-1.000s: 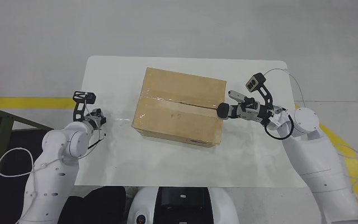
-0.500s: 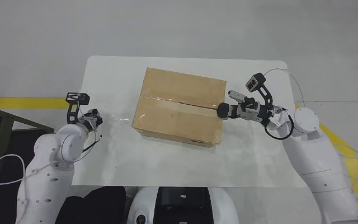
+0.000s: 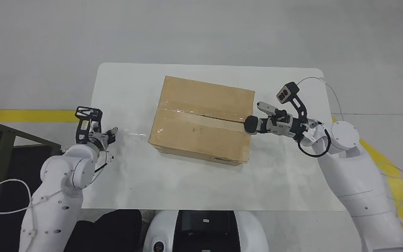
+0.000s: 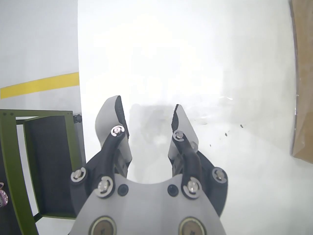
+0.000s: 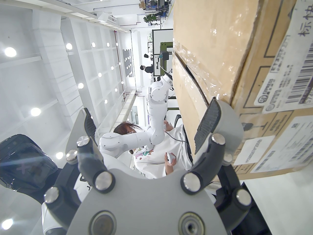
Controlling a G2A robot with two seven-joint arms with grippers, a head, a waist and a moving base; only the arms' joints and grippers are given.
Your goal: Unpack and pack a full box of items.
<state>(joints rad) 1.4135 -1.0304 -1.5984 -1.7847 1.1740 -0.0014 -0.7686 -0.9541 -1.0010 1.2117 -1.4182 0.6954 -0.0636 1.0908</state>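
Note:
A closed brown cardboard box with a clear-taped seam sits in the middle of the white table. My right gripper is at the box's right end, level with the seam, and open. In the right wrist view one finger lies against the top edge of the box, above its labelled side, and the other stands free in the air. My left gripper hovers over the table's left part, well clear of the box. It is open with nothing between its fingers, and the box's edge shows farther off.
A green metal frame stands on the floor just off the table's left edge. A yellow floor line runs past both sides. Bare table surface lies in front of and behind the box.
My left arm has shifted only slightly and is still moving. The right arm and the box have not moved.

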